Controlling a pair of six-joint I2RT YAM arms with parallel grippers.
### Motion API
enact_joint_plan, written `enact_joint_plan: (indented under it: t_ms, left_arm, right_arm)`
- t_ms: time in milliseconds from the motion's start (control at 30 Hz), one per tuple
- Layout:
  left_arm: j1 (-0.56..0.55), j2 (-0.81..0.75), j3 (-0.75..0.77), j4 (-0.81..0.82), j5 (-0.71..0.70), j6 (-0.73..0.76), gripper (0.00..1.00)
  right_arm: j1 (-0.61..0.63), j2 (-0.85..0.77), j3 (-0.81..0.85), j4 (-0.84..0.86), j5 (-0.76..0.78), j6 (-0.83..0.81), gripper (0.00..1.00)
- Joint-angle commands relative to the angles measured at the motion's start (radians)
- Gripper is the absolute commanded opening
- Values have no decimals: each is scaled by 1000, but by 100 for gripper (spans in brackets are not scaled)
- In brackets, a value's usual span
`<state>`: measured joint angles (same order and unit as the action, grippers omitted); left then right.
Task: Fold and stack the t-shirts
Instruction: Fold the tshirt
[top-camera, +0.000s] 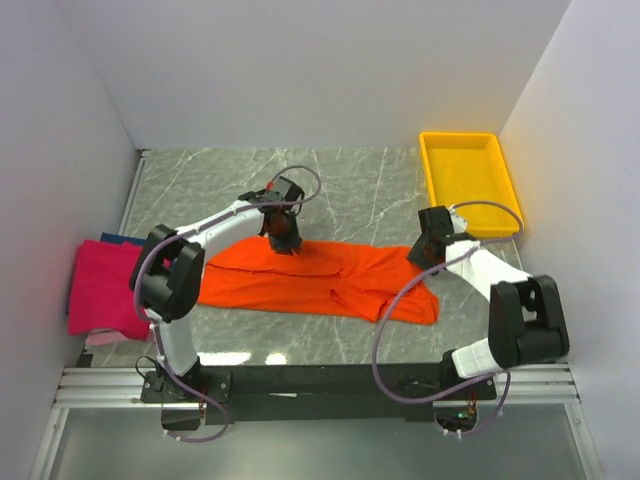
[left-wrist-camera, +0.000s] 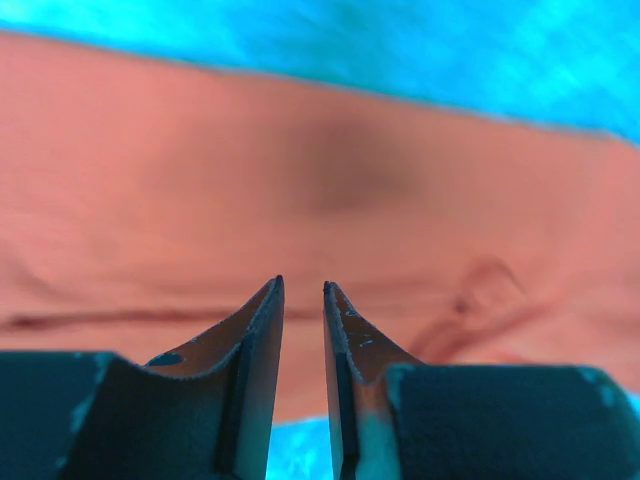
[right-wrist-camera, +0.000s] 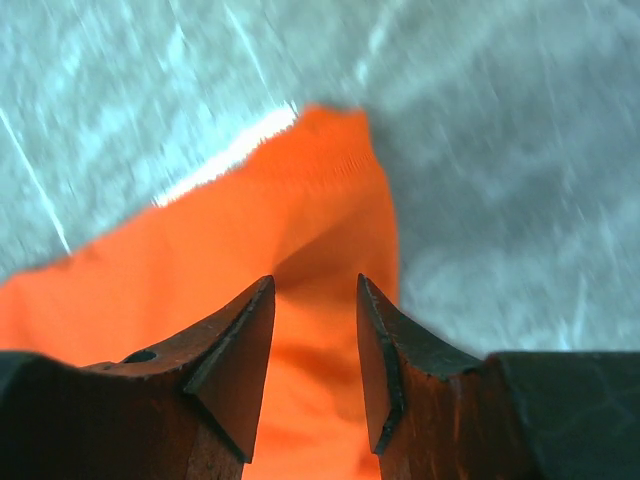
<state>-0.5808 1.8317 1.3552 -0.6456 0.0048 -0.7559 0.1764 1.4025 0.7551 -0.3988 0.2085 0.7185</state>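
A bright orange t-shirt (top-camera: 320, 280) lies spread flat across the middle of the marble table, with a sleeve flap near its right end. My left gripper (top-camera: 282, 240) points down at the shirt's far edge. In the left wrist view its jaws (left-wrist-camera: 302, 290) stand a narrow gap apart over the orange cloth (left-wrist-camera: 350, 180), with nothing between them. My right gripper (top-camera: 425, 255) hovers at the shirt's far right corner. Its jaws (right-wrist-camera: 315, 285) are open above that corner of the orange cloth (right-wrist-camera: 250, 230). A folded magenta-pink t-shirt (top-camera: 105, 290) tops a stack at the left edge, over dark blue (top-camera: 120, 240) and pale (top-camera: 100, 340) cloth.
A yellow plastic tray (top-camera: 465, 175) sits at the back right, just beyond the right arm. White walls close in the table on the left, the back and the right. Bare marble (right-wrist-camera: 500, 150) shows beside the shirt's corner.
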Motion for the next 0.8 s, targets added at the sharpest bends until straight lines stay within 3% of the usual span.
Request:
enact_joint_plan:
  t_ms: [0,267,533,767]
  left_arm:
    - [50,47,38,-29,-42,-19,28]
    - [163,146,-16,-6,-14,-42,28]
    - [279,104,-162,55,32,-59,28]
    - [314,8,-274,100,73,-108,29]
  right_arm:
    - [-38,75,88,46,-30,-44,45]
    - [-61,272,226,19,-26,-74,45]
    - [-68,355,345,-29,-8,-111,43]
    - [-64,481,623,-110,-61,-175,44]
